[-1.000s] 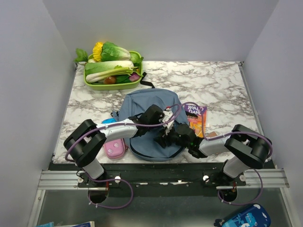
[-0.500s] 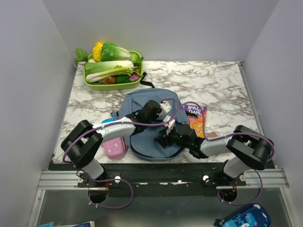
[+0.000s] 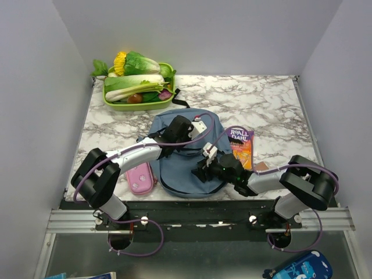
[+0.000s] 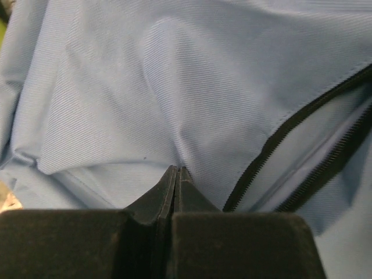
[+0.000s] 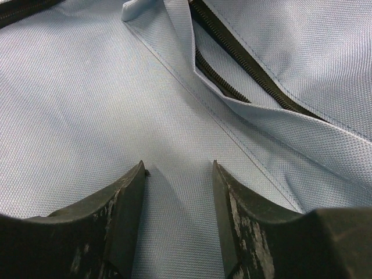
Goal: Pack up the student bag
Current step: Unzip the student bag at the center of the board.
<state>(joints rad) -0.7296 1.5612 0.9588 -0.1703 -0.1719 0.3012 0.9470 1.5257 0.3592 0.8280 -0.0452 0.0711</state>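
Note:
The dusty-blue student bag (image 3: 179, 175) lies flat in the middle of the marble table. My left gripper (image 3: 200, 132) is over its upper middle part. In the left wrist view it (image 4: 176, 170) is shut, pinching a raised fold of the bag's fabric (image 4: 116, 87), with the black zipper (image 4: 290, 131) just to its right. My right gripper (image 3: 199, 172) sits low on the bag's lower right. In the right wrist view it (image 5: 179, 168) is open, with its tips against the fabric (image 5: 87, 87). The part-open zipper slit (image 5: 238, 72) lies beyond it.
A Roald Dahl book (image 3: 241, 148) lies right of the bag. A pink pencil case (image 3: 140, 178) lies at its left. A green tray of vegetables (image 3: 138, 87) stands at the back left. A dark-blue printed pouch (image 3: 299, 268) lies below the table's front edge.
My left gripper has moved toward the far side, drawing the bag's upper part with it. My right gripper has stayed in place on the bag.

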